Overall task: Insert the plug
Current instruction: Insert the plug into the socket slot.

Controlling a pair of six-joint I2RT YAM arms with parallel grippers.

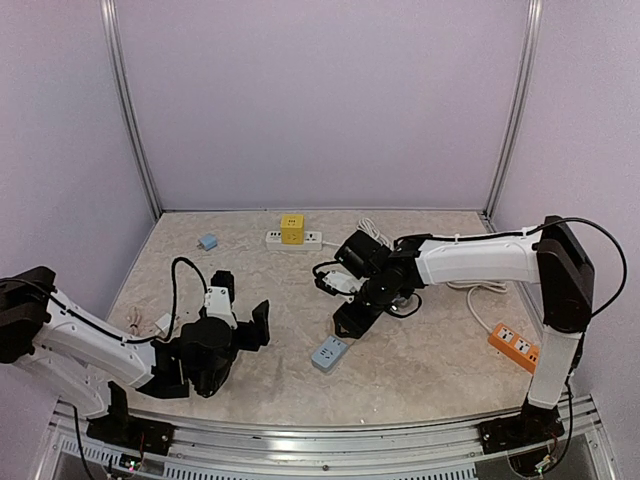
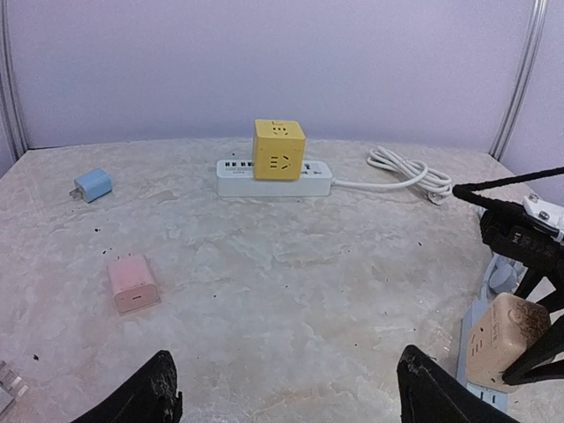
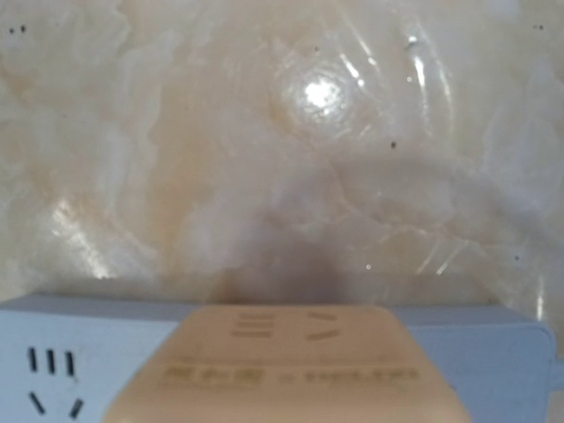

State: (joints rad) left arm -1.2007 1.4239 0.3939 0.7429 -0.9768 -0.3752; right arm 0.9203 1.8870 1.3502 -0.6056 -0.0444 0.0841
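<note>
The plug is a beige cube adapter point(image 3: 284, 370), its face marked with socket slots. It sits low over a light blue power strip point(image 3: 53, 352), and I cannot tell whether they touch. My right gripper point(image 1: 351, 321) is shut on the plug, and its fingers are out of its own wrist view. From the left wrist view the plug point(image 2: 504, 339) stands on the blue strip point(image 2: 480, 389) with black fingers point(image 2: 539, 352) beside it. My left gripper point(image 2: 286, 363) is open over bare table, well left of the strip point(image 1: 329, 352).
A yellow cube adapter point(image 2: 279, 150) sits on a white power strip point(image 2: 275, 179) at the back, with its white cable point(image 2: 407, 171) coiled to the right. A blue charger point(image 2: 92, 185) and a pink charger point(image 2: 133, 282) lie on the left. An orange strip point(image 1: 515, 345) lies far right.
</note>
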